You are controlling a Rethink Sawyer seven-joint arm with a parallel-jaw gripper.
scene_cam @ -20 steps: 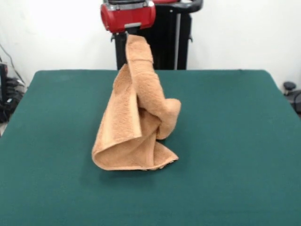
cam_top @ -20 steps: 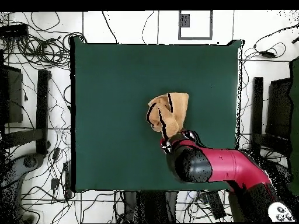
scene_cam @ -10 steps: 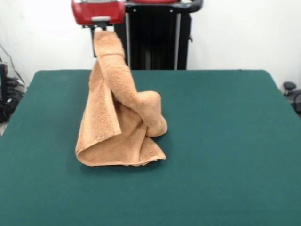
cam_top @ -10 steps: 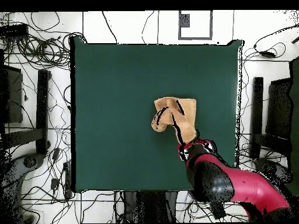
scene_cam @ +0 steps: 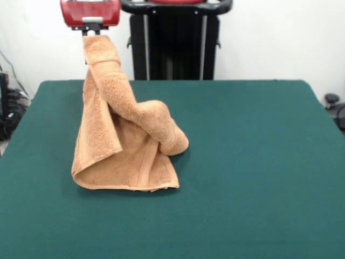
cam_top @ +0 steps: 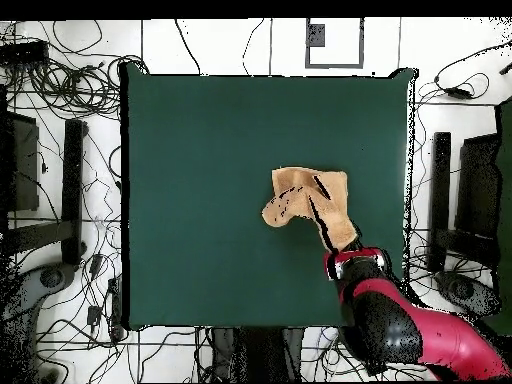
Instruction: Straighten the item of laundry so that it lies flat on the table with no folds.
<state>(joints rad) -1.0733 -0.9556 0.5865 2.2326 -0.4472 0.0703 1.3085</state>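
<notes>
The orange-tan terry towel (scene_cam: 121,151) hangs by one corner from my gripper (scene_cam: 92,32) at the top left of the front view. Its lower part rests crumpled and folded on the green table (scene_cam: 248,162), with a rolled fold sticking out to the right. The gripper is shut on the towel's top corner, well above the table. In the overhead view the towel (cam_top: 310,200) lies right of the table's (cam_top: 200,160) middle, and the red arm's end (cam_top: 355,265) sits just below it.
The robot's black pedestal (scene_cam: 175,40) stands behind the table's far edge. Cables and stands (cam_top: 60,200) surround the table on the floor in the overhead view.
The gripper has moved left in the front view, dragging the towel along the table with it; the hanging part is pulled longer and more slanted.
</notes>
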